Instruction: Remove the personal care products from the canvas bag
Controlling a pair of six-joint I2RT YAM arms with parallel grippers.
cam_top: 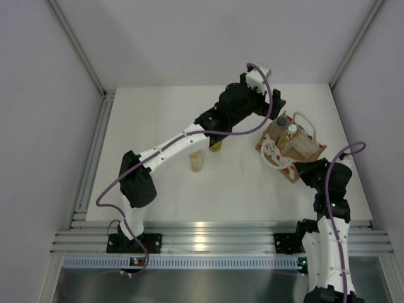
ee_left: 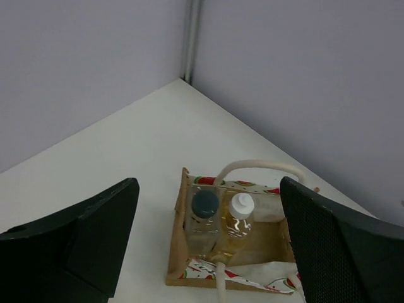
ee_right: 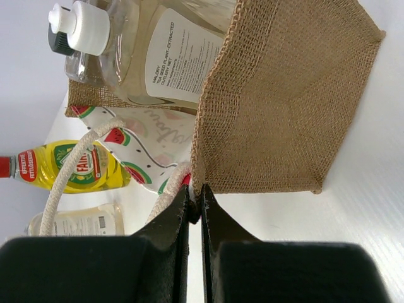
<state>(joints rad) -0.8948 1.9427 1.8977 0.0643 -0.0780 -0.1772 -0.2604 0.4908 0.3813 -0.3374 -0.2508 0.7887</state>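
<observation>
My left gripper hangs wide open over the canvas bag, whose mouth sits just below and between my fingers. Inside, touching side by side with caps toward me, are the grey-capped bottle and the white-capped bottle. Both are smooth clear plastic, probably light and slippery, so I'd grip around the body just under the cap. My right gripper is pinched on the bag's coarse, floppy woven edge. Beyond it, the yellow bottle and an amber bottle are out on the desk.
</observation>
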